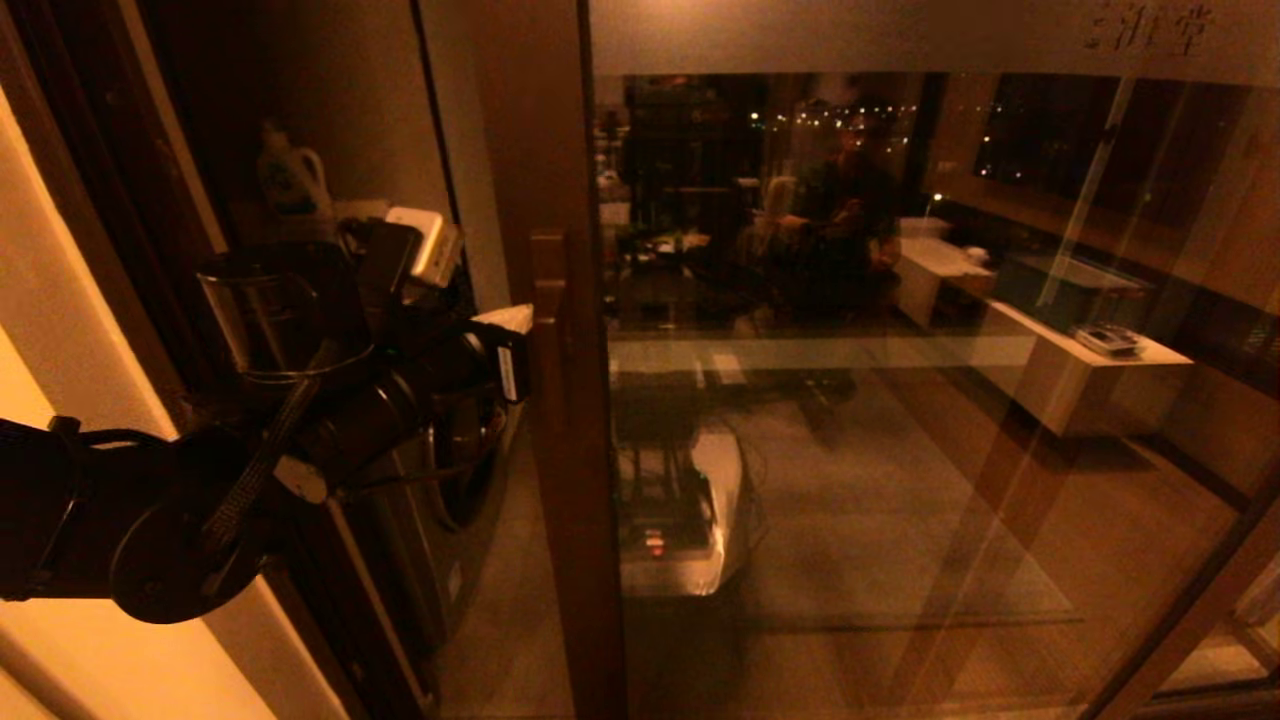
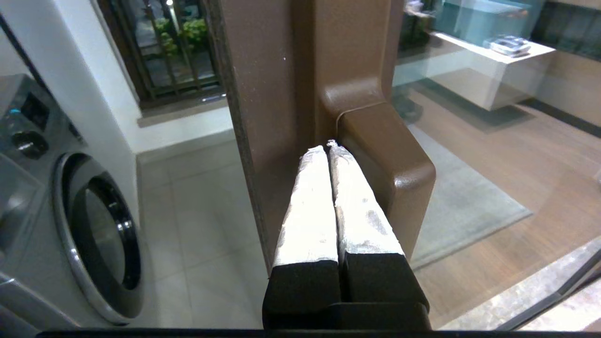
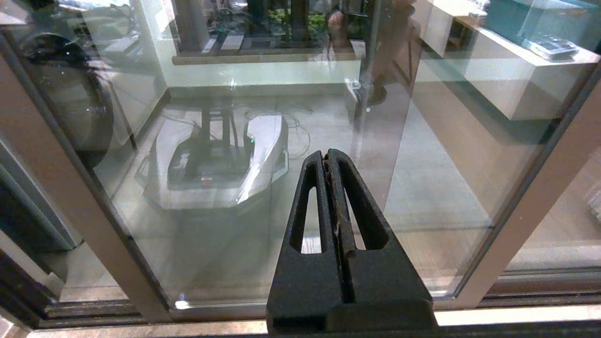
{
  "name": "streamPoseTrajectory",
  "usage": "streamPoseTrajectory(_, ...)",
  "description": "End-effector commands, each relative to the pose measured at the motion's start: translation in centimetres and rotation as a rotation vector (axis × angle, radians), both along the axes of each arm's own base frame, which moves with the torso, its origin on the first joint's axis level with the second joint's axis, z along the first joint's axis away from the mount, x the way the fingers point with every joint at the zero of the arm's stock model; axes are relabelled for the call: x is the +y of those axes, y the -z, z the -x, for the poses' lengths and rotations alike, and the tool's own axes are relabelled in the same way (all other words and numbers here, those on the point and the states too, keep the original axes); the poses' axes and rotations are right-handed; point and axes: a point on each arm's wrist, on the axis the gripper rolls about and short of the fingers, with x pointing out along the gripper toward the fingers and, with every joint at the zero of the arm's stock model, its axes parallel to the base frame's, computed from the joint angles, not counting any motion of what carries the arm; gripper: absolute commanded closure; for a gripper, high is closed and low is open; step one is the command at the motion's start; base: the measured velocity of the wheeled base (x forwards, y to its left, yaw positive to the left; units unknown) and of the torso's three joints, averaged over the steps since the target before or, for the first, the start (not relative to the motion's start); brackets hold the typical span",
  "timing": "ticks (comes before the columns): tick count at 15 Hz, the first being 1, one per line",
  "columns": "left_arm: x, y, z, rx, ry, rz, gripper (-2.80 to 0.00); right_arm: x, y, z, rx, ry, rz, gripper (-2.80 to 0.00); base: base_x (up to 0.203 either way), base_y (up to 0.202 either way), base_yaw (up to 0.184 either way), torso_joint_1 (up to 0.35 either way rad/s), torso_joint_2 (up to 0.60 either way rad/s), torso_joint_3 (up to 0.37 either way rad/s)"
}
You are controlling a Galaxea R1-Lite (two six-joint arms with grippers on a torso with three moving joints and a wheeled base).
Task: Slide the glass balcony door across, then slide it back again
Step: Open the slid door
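Observation:
The glass balcony door (image 1: 900,450) fills the head view, with a frosted top band of dark characters (image 1: 1150,30) and a brown stile (image 1: 565,480). Its blocky wooden pull handle (image 1: 548,290) sits on that stile. My left gripper (image 1: 515,328) reaches in from the left to the handle. In the left wrist view the left gripper (image 2: 327,145) is shut with nothing between its fingers, its white-wrapped tips tucked against the stile (image 2: 267,94) beside the handle block (image 2: 385,159). My right gripper (image 3: 327,152) is shut and hangs low before the door's lower glass (image 3: 211,225); the head view does not show it.
Left of the stile is an open gap onto the tiled balcony, with a washing machine (image 2: 94,234) and a barred dark window (image 2: 164,47). The dark fixed jamb (image 1: 120,200) stands at far left. A detergent bottle (image 1: 295,180) sits behind. The door's bottom track (image 3: 141,312) runs low.

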Motion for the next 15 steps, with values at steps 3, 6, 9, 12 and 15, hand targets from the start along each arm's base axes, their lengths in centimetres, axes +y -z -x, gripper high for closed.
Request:
streamPoseTrajectory(3, -1.1, 0.1, 0.1, 0.001, 0.031, -0.001, 0.00, 0.0, 0.0, 0.0, 0.002, 0.000, 0.000, 0.00, 0.000, 0.000, 0.000, 0.000, 0.00, 0.000)
streamPoseTrajectory(6, -1.8, 0.3, 0.2, 0.007, 0.050, -0.004, 0.00, 0.0, 0.0, 0.0, 0.001, 0.000, 0.000, 0.00, 0.000, 0.000, 0.000, 0.000, 0.00, 0.000)
streamPoseTrajectory(9, -2.4, 0.0, 0.2, -0.006, 0.063, 0.002, 0.00, 0.0, 0.0, 0.0, 0.000, 0.001, 0.000, 0.00, 0.000, 0.000, 0.000, 0.000, 0.00, 0.000)
streamPoseTrajectory(12, -3.0, 0.1, 0.0, -0.003, 0.074, 0.001, 0.00, 0.0, 0.0, 0.0, 0.002, 0.000, 0.000, 0.00, 0.000, 0.000, 0.000, 0.000, 0.00, 0.000)
streamPoseTrajectory(15, -4.4, 0.6, -0.5, -0.005, 0.047, -0.005, 0.00, 0.0, 0.0, 0.0, 0.002, 0.000, 0.000, 0.00, 0.000, 0.000, 0.000, 0.000, 0.00, 0.000)
